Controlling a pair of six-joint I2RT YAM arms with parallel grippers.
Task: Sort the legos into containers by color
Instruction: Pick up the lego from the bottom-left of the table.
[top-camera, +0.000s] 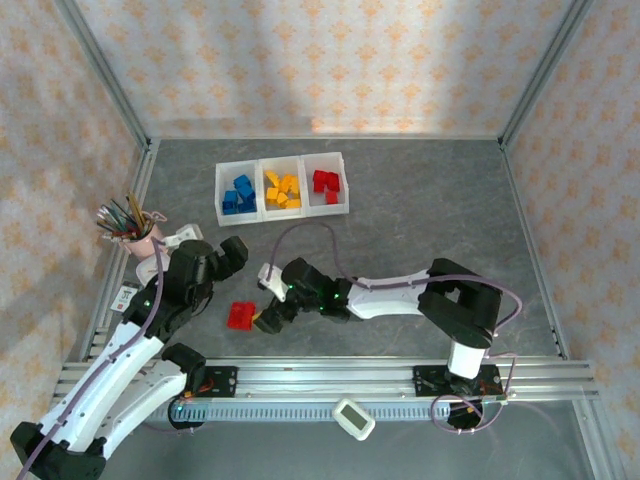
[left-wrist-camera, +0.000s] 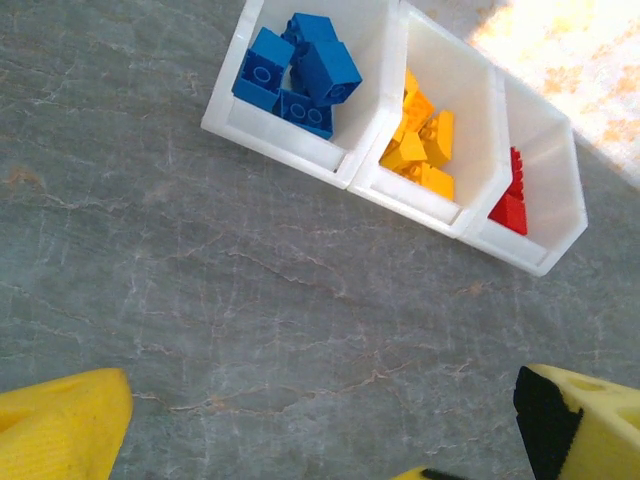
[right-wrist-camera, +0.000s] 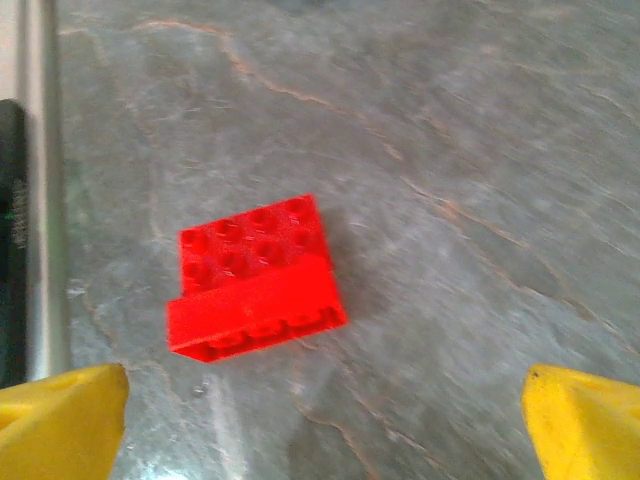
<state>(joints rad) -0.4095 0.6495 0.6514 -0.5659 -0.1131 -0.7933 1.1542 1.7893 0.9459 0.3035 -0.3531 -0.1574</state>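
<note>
Glossy red studded lego (right-wrist-camera: 255, 275) on veined grey table (right-wrist-camera: 450, 150); left hand (left-wrist-camera: 320, 430), right hand (right-wrist-camera: 320, 430) spread.

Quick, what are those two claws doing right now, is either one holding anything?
Left gripper: open, holding nothing.
Right gripper: open, holding nothing; a red lego lies loose ahead of it.
</note>
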